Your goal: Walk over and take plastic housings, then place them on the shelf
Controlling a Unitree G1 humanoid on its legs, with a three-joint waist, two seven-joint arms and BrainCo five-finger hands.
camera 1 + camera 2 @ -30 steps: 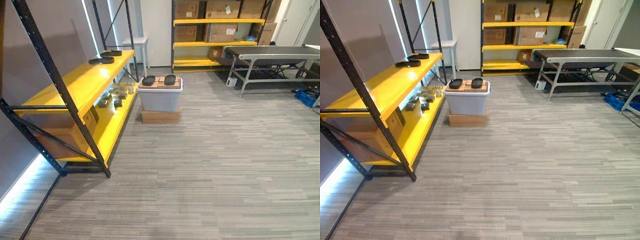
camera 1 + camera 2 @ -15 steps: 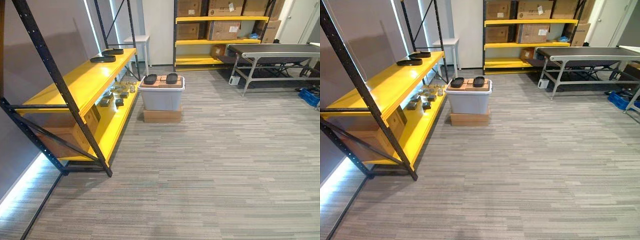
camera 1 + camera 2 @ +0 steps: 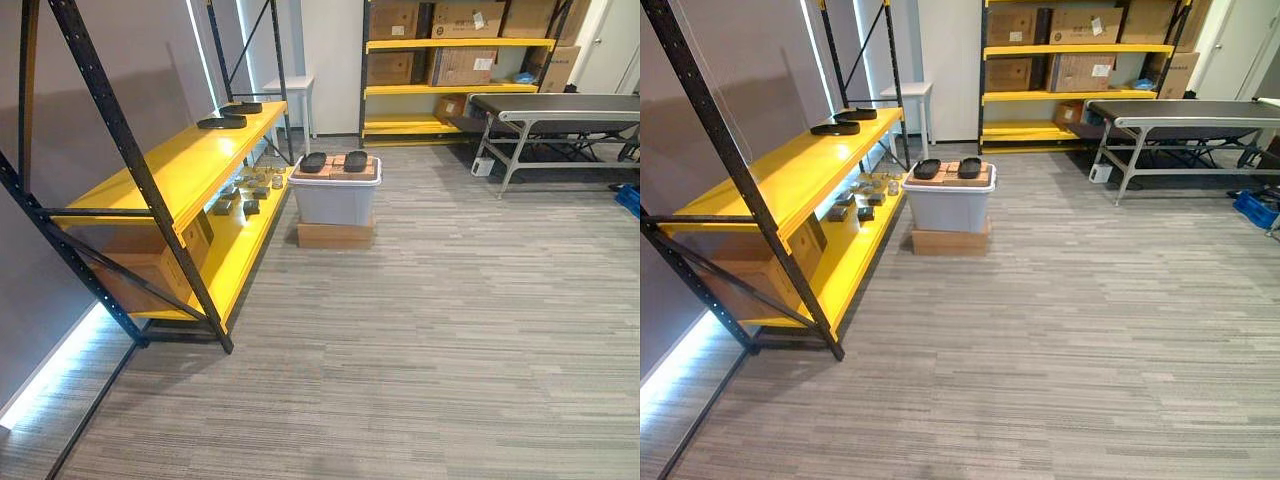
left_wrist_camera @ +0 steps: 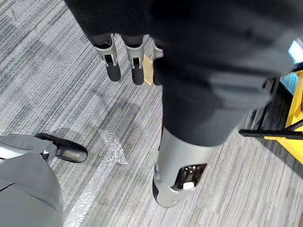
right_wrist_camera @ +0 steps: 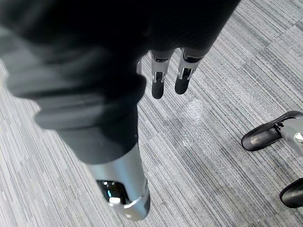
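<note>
Hanging released, left hand (image 4: 113, 66) and right hand (image 5: 158, 81) fingers are holding nothing; veering toward the housings (image 3: 355, 160) risks clipping the shelf's (image 3: 170, 165) corner.

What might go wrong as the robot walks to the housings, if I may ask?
The bin stands on a cardboard box; a bump might topple it and spill the housings. The shelf leg juts beside the path; the left hand might clip it. Clear film on the floor might cause a slip.
</note>
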